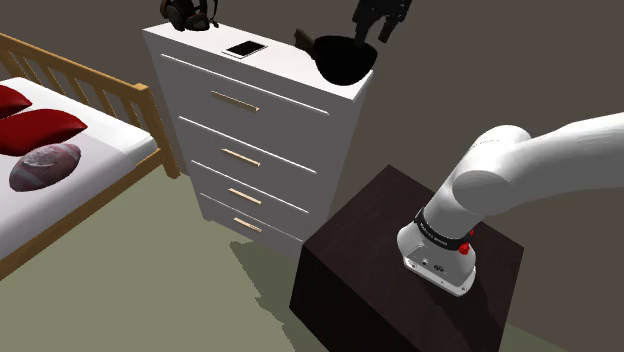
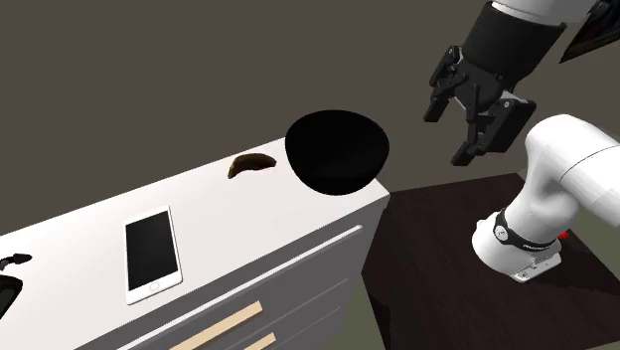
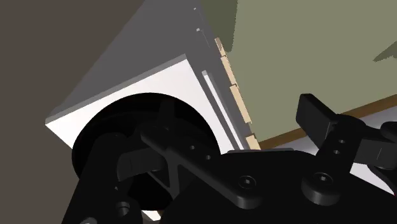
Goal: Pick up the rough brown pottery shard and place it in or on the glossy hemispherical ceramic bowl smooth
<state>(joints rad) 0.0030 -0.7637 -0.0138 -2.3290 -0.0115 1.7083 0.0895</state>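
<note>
A small curved brown pottery shard (image 1: 303, 38) (image 2: 250, 164) lies on top of the white dresser (image 1: 290, 150) (image 2: 229, 224), just beside the glossy black hemispherical bowl (image 1: 345, 58) (image 2: 336, 149) (image 3: 121, 118). The bowl stands at the dresser's corner nearest the arm. My black gripper (image 1: 372, 38) (image 2: 449, 137) (image 3: 229, 121) hangs open in the air past that corner, to the second exterior view's right of the bowl. Its fingers hold nothing and touch neither bowl nor shard. In the wrist view the bowl lies partly behind one finger (image 3: 165, 149).
A white phone (image 1: 245, 48) (image 2: 152, 254) lies flat mid-dresser, and a dark mask-like object (image 1: 188, 14) sits at its far end. A wooden bed (image 1: 60, 150) with red pillows stands at the shoulder view's left. The dark stand (image 1: 370, 250) (image 2: 437, 249) sits beside the dresser.
</note>
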